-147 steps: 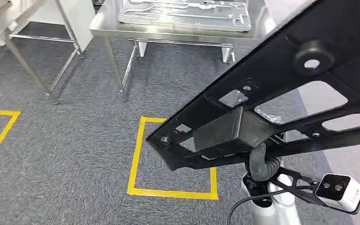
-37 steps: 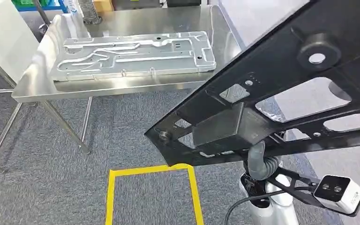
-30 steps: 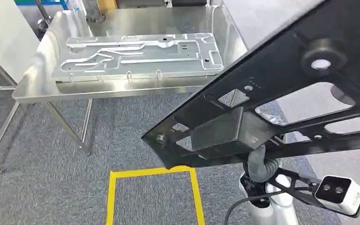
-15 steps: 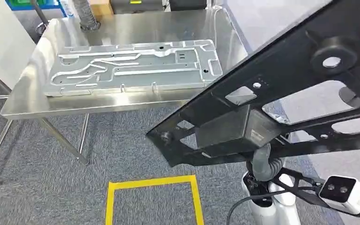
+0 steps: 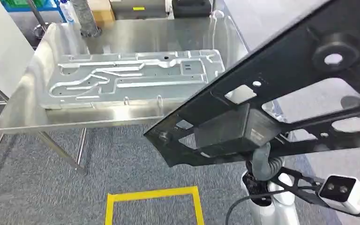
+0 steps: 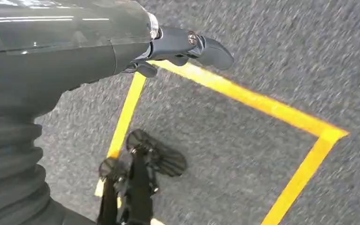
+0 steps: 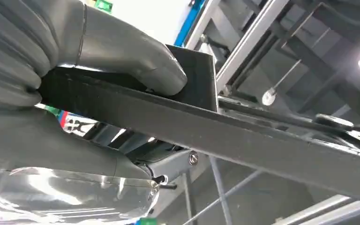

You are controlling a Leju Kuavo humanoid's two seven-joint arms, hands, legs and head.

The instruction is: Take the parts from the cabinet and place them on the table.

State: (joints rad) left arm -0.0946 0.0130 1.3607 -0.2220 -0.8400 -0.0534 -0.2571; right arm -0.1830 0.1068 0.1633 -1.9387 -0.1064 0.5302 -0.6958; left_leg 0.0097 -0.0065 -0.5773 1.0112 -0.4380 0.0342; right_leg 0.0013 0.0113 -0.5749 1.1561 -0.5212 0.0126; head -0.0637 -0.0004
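- Carrying is the step in hand: the right hand (image 7: 75, 93) grips the black frame part (image 5: 281, 93), its thumb pressed on one face and its fingers (image 7: 136, 164) wrapped under the other, so the edge of the part is clamped between them.
- In the head view the black frame part is held up in the air, tilted, with its lower corner toward the steel table (image 5: 28, 117) and its upper end running out of the picture to the right.
- The steel table stands ahead and bears a silver plate part (image 5: 136, 77), which covers much of the middle of the top; bare steel shows behind it and along the front edge.
- The left hand (image 6: 183, 47) hangs over the grey carpet and the yellow tape square (image 6: 243, 93); it holds nothing, but whether its fingers are spread or curled I cannot tell from this angle.
- By my judgement the fetch from the cabinet is done and the placing is not: the part is near the table's front right corner but not yet above it.
- The next move calls for bringing the part over the tabletop, levelling it, and lowering it onto free steel or squarely onto the silver plate part, without the low corner striking the table edge.
- The long part held by one edge may swing or slip, so a slow descent seems wise.
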